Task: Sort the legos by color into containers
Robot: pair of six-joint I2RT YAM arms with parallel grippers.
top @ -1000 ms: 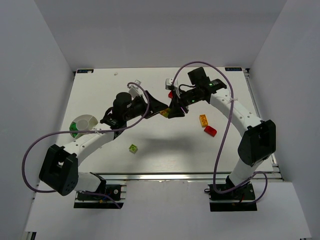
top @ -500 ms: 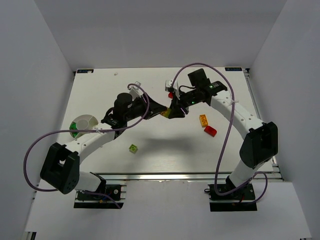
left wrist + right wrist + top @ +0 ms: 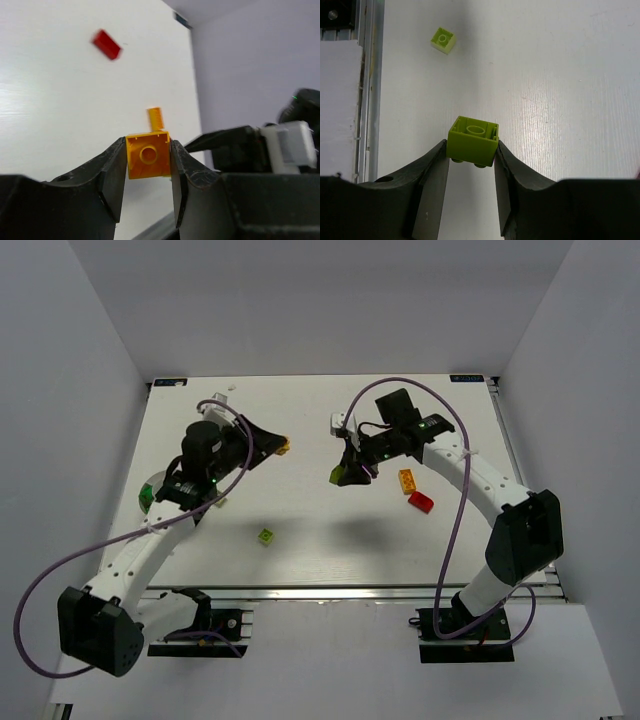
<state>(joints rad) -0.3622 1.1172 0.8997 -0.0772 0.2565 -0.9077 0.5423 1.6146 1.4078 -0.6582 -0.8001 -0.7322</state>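
My left gripper (image 3: 283, 447) is shut on a yellow-orange brick (image 3: 148, 155) and holds it above the table's back left; the brick (image 3: 285, 447) also shows in the top view. My right gripper (image 3: 342, 476) is shut on a lime green brick (image 3: 472, 141) above mid-table. A second lime brick (image 3: 266, 536) lies near the front; the right wrist view (image 3: 443, 39) shows it too. An orange brick (image 3: 407, 479) and a red brick (image 3: 421, 502) lie to the right. The white divided dish (image 3: 160, 478) sits at the left, partly hidden by my left arm, with green inside.
The left wrist view shows the red brick (image 3: 106, 44) and orange brick (image 3: 155, 118) beyond the held brick, and my right arm (image 3: 260, 150) close on the right. The metal front rail (image 3: 365, 75) runs along the table's near edge. White walls enclose the table.
The two grippers were together at mid-table. My left arm has swung left and back with the yellow-orange brick. My right gripper stays near the middle with the lime brick.
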